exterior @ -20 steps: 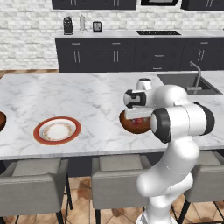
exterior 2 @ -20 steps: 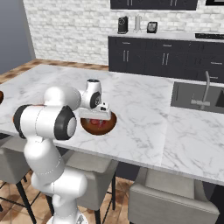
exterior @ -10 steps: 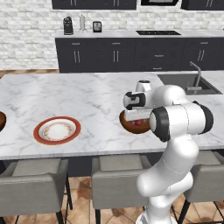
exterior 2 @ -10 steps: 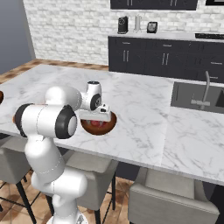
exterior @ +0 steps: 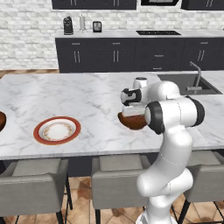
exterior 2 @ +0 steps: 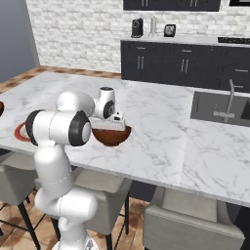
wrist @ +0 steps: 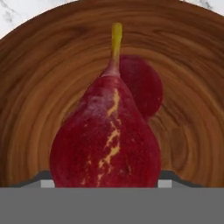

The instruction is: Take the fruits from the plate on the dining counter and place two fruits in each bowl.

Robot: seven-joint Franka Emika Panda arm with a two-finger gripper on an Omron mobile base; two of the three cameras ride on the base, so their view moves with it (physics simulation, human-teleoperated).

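Claw [exterior: 131, 114] is hanging just over the brown bowl [exterior: 132, 122] on the marble bench [exterior: 78, 94], its jaws spread fairly wide and closing on a red pear-shaped fruit [wrist: 105, 140] with a yellow stem pointing toward 12 o'clock in the hand view. A second red fruit [wrist: 142, 85] is lying in the bowl's wooden hollow, peeking out at about 1 o'clock behind the held one. The red-rimmed plate [exterior: 57, 130] is sitting well apart from the bowl, at its 9 o'clock in the left base view.
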